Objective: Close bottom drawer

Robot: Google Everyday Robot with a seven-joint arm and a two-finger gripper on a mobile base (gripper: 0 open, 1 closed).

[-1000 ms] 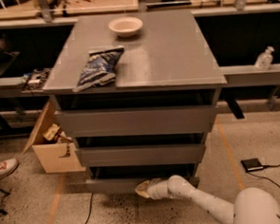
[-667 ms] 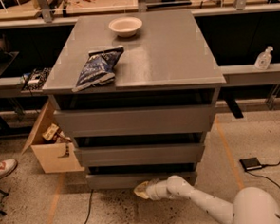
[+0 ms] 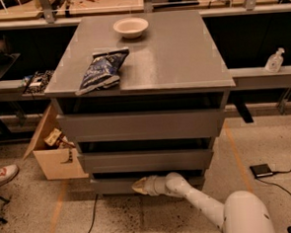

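Observation:
The grey cabinet (image 3: pixel 141 44) has three stacked drawers. The bottom drawer (image 3: pixel 110 185) is the lowest one, with a plain flat grey front close to the floor; its front sits nearly in line with the middle drawer (image 3: pixel 145 159) above it. My gripper (image 3: pixel 139 186) is at the end of the white arm that reaches in from the lower right, and its tip rests against the bottom drawer's front near the middle. The drawer's inside is hidden.
A chip bag (image 3: pixel 101 69) and a white bowl (image 3: pixel 130 26) sit on the cabinet top. An open cardboard box (image 3: pixel 56 152) stands at the cabinet's left. A shoe (image 3: pixel 2 175) is at far left, a black device with cable (image 3: pixel 262 170) on the floor right.
The bottom drawer's front has moved back toward the cabinet, and my gripper has followed it in while staying against the front.

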